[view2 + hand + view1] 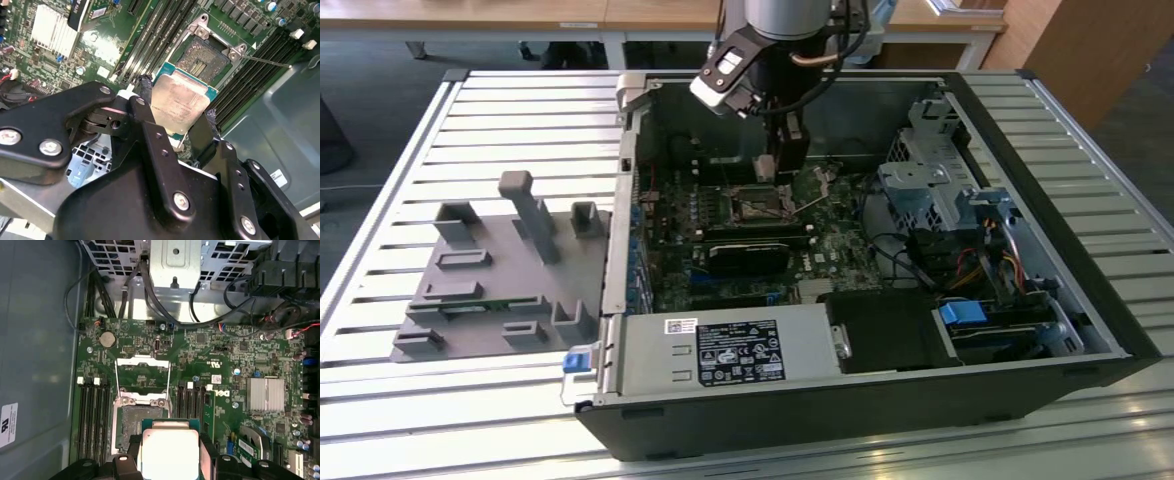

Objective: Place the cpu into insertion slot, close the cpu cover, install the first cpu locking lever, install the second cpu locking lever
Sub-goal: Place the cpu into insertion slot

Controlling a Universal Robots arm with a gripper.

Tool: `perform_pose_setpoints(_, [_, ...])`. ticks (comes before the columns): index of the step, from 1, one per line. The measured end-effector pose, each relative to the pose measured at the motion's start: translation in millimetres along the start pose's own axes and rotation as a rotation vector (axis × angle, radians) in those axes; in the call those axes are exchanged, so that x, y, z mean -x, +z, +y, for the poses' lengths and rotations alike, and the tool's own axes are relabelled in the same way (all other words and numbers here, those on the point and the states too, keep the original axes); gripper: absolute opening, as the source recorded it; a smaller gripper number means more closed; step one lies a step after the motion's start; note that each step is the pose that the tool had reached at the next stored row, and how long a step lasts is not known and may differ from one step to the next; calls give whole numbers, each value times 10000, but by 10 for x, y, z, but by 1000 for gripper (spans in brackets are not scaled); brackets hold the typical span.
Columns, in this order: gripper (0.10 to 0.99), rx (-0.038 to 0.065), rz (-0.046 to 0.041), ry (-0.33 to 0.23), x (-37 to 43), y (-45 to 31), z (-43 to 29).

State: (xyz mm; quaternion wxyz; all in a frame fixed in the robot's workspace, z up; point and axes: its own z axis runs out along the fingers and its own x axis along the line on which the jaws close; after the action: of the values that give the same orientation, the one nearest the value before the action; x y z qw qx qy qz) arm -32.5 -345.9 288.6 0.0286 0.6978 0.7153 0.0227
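Second wrist view, tool point(175, 114) gripping cpu point(179, 102) nr insertion slot point(202, 57), first wrist view, cpu cover point(142, 362) flipped open

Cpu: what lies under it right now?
The cpu, held in the gripper, hangs partly over the open insertion slot. Part of the slot's contact field shows; the rest is covered by the cpu.
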Motion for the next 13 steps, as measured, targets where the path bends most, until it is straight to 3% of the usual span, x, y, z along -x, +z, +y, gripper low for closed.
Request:
perform_pose_setpoints(7, [541, -4, -4, 0, -4, 60, -5])
perform_pose_setpoints(13, [541, -5, -75, -5, -4, 68, -5])
